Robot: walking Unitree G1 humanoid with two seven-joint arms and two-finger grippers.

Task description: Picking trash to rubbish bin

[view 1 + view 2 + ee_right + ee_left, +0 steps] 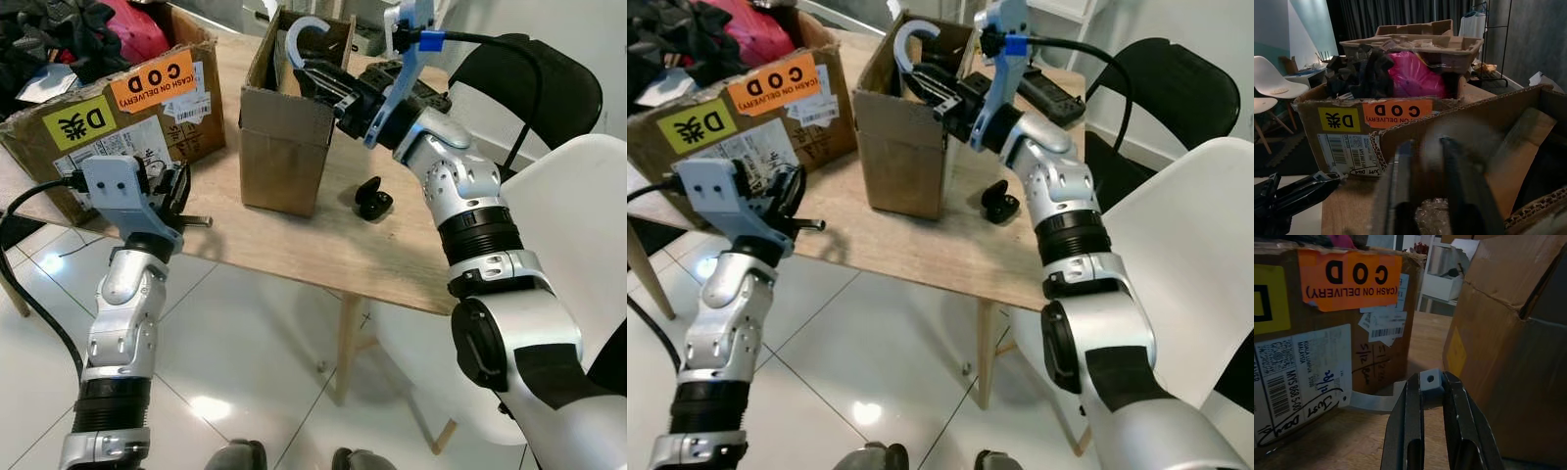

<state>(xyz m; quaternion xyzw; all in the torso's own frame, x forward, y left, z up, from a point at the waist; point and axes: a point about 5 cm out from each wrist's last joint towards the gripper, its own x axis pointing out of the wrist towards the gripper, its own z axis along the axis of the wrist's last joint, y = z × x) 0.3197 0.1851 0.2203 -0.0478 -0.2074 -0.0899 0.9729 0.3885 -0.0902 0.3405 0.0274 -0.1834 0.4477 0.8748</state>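
The right pincer (312, 70) is reaching over the open top of the small upright brown cardboard box (284, 147), which I judge is serving as the rubbish bin, and its two black fingers are opening to let go of a curved grey plastic hook-shaped piece (304, 34) that is standing up just above them. The left pincer (1432, 431) is waiting at the edge of the wooden worktop (392, 250), and its fingers are clamping together on a small flat grey plastic bracket with a hole (1430, 382); the big brown cardboard box with the orange COD sticker (127, 108) is just beyond it. Both pieces are looking light, stiff and smooth, so a pinch across the flat sides should be holding the bracket well, though it could be slipping.
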